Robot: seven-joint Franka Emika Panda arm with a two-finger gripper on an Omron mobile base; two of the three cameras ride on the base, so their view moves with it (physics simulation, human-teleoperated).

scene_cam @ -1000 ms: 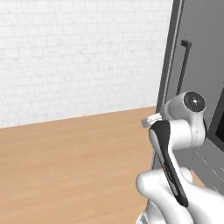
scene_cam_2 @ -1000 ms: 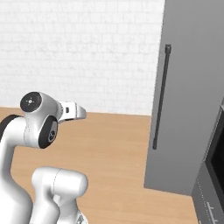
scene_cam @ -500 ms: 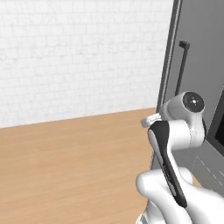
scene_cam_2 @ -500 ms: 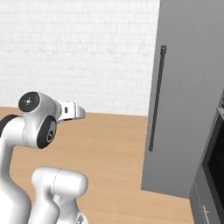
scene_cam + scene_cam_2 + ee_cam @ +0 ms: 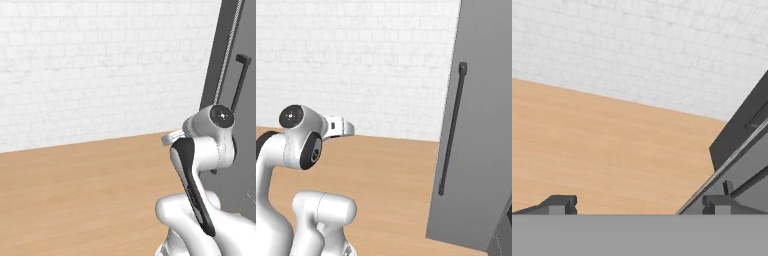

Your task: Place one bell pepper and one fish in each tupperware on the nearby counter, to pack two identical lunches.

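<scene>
None of the peppers, fish or tupperwares in sight, whereabouts unknown; two-finger gripper (image 5: 637,205) spread wide, holding nothing, facing light wood-coloured floor (image 5: 75,190) beside tall dark grey cabinet (image 5: 481,125); likely search step; next needs driving on to find counter.

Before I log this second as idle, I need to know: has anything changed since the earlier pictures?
The whole view has slid: the tall grey cabinet with its dark handle sits slightly further right in the right base view, so the base turned or drove. The arm's pose stays unchanged, and the gripper stays open and empty.
</scene>
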